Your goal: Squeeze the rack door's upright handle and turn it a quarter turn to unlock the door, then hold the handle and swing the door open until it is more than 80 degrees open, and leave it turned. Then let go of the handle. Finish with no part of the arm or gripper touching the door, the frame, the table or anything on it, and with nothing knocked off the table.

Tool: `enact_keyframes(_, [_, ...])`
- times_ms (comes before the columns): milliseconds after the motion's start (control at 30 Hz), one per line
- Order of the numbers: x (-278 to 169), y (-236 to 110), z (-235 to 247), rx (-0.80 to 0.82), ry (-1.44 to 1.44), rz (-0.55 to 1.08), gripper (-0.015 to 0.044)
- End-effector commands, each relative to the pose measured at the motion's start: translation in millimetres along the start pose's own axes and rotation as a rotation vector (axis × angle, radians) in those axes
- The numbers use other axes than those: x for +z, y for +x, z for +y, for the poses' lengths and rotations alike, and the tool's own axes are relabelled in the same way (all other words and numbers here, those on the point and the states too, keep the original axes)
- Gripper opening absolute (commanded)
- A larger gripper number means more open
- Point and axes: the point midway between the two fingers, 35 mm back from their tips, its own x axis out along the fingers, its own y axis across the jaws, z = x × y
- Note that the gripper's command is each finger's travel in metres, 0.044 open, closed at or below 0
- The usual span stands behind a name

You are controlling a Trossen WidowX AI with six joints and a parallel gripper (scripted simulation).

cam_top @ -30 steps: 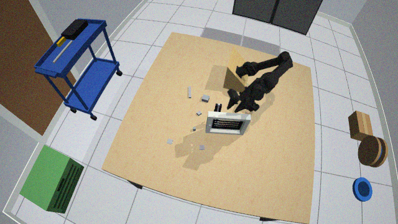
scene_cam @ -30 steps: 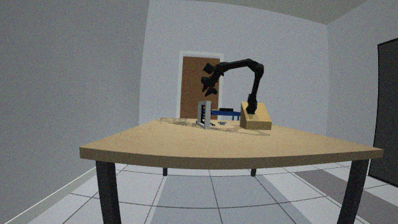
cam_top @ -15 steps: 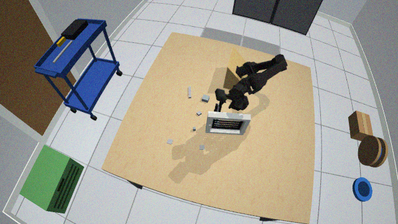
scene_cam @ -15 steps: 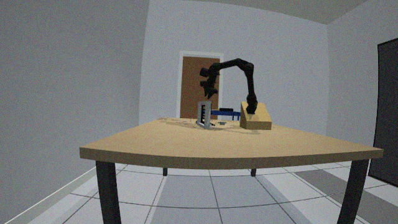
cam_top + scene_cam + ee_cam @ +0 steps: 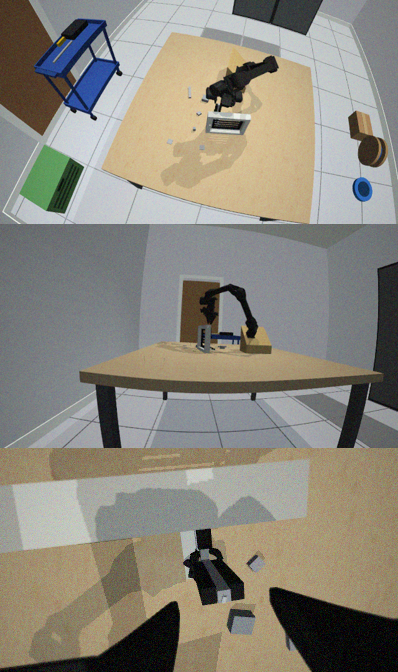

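Observation:
The small grey rack frame [image 5: 228, 116] [image 5: 199, 340] [image 5: 150, 503] stands upright near the middle of the table, and its slatted door [image 5: 227, 123] lies within the frame. The dark handle [image 5: 217, 107] [image 5: 217, 580] sticks out from the door's face on the side toward the arm. My gripper [image 5: 221, 100] [image 5: 209, 318] [image 5: 223, 601] hangs just above the handle and points down at it. The fingers are open and stand to either side of the handle's end without touching it. Nothing is between them.
Several small grey cubes [image 5: 204, 99] [image 5: 170, 141] [image 5: 241, 622] lie on the table left of the rack, two of them close to the handle. A slim grey block [image 5: 189, 92] lies further left. The arm's base sits on a wooden wedge [image 5: 255, 343] behind the rack.

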Motion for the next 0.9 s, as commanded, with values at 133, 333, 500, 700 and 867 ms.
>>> enact_keyframes(133, [-10,3,-9,0.116,0.045,0.002,0.0281])
enact_keyframes(333, [-10,7,-9,0.116,0.048,0.003,0.0281])
enact_keyframes(500, [-9,16,-8,0.116,0.052,0.006,0.0281])
enact_keyframes(700, [-9,25,-8,0.116,0.052,0.005,0.0281])
enact_keyframes(867, [-8,34,-7,0.116,0.051,0.005,0.0281])
